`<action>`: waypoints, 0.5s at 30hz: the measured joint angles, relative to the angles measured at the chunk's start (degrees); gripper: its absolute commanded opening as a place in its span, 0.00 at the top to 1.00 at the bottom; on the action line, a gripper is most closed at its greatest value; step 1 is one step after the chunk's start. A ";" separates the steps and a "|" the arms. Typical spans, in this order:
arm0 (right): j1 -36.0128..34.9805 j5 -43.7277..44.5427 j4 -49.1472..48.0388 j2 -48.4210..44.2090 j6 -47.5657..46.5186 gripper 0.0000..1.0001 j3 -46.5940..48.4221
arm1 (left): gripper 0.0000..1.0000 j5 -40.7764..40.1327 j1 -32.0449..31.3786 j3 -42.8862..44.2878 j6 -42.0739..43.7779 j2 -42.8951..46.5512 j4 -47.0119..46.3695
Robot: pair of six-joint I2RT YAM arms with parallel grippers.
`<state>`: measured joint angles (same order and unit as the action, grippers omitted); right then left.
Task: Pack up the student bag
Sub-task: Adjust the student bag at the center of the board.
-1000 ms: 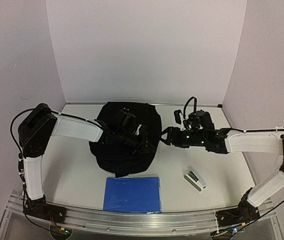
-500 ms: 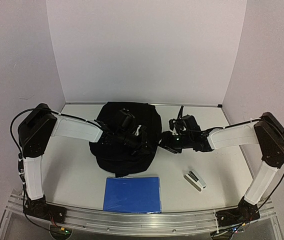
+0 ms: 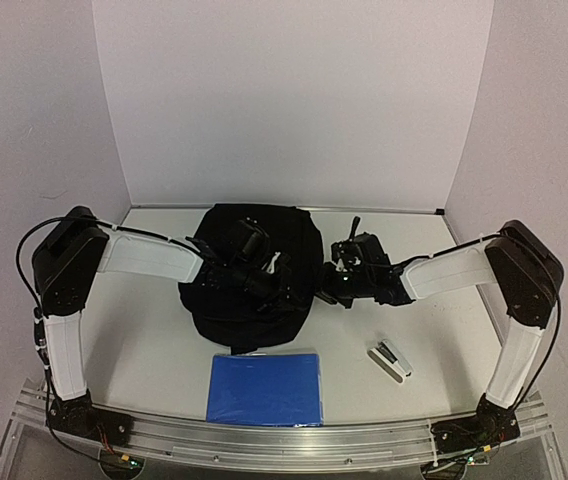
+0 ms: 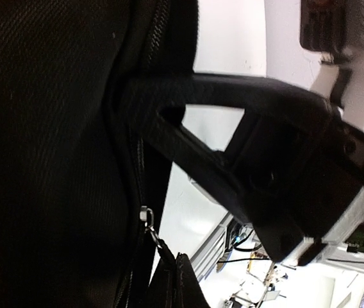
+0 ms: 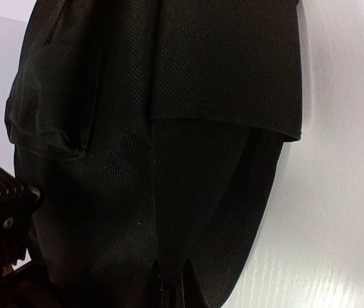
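At the back middle of the table [image 3: 144,340], the student bag [image 3: 219,315] is held by both arms, and nothing is seen packed yet.

No opening is seen in the bag. It is touched on top by the left gripper [image 3: 284,288]; that one is narrow. Its right edge looks pinched by the right gripper [image 3: 323,288], whose fingers are drawn close together. The blue book [image 3: 264,388] is laid just in front of the bag and the stapler [image 3: 389,360] off to the right, both outside, so most of the job is judged undone.
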<state>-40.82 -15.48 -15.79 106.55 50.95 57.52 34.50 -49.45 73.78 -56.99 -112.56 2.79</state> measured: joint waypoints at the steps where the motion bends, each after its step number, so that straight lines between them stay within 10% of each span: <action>1: 0.04 0.14 -0.02 0.16 0.25 1.00 0.16 | 1.00 0.00 0.00 0.00 0.72 0.43 0.89; 15: 4.30 1.83 -0.04 1.21 0.84 1.00 2.78 | 1.00 0.45 0.00 -0.32 10.05 8.84 13.56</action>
<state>-36.52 -13.65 -15.84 107.76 51.79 60.31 34.95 -49.45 73.46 -46.94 -103.72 16.35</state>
